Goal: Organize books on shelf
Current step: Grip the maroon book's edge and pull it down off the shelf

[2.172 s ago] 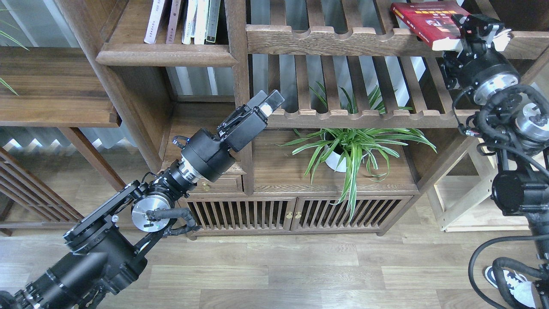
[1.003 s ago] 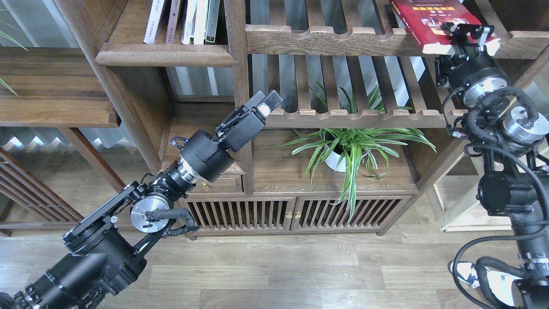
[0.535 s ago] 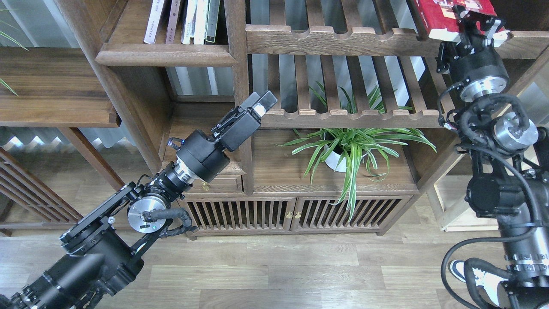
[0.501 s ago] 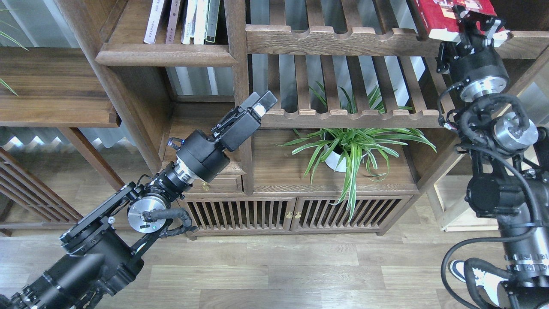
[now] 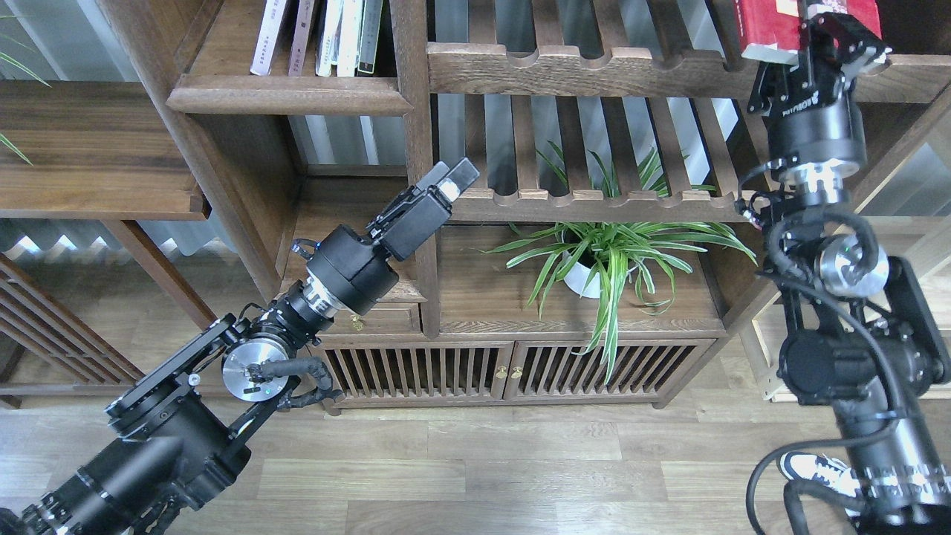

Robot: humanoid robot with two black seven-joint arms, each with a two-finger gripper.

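At the top right, the thick red book (image 5: pixel 769 22) is cut off by the frame's upper edge, its white page block facing down over the slatted rail. My right gripper (image 5: pixel 839 26) is shut on its lower right corner from below. My left gripper (image 5: pixel 452 180) points up and right in front of the bookcase's centre post, shut with nothing in it. The shelf (image 5: pixel 290 93), a solid dark plank with a moulded front edge, is at the upper left, well above the left gripper. The other books of the task are out of view.
Several thin upright volumes (image 5: pixel 327 37) stand on the solid shelf. Slatted shelves with scalloped rails (image 5: pixel 579 70) fill the middle. A potted spider plant (image 5: pixel 602 256) sits on the low cabinet (image 5: pixel 505 371). A dark side table (image 5: pixel 96 156) juts in at left.
My right arm has risen and swung left, lifting the red book and turning it more upright, so that it is now partly out of the frame. The left gripper has barely moved.
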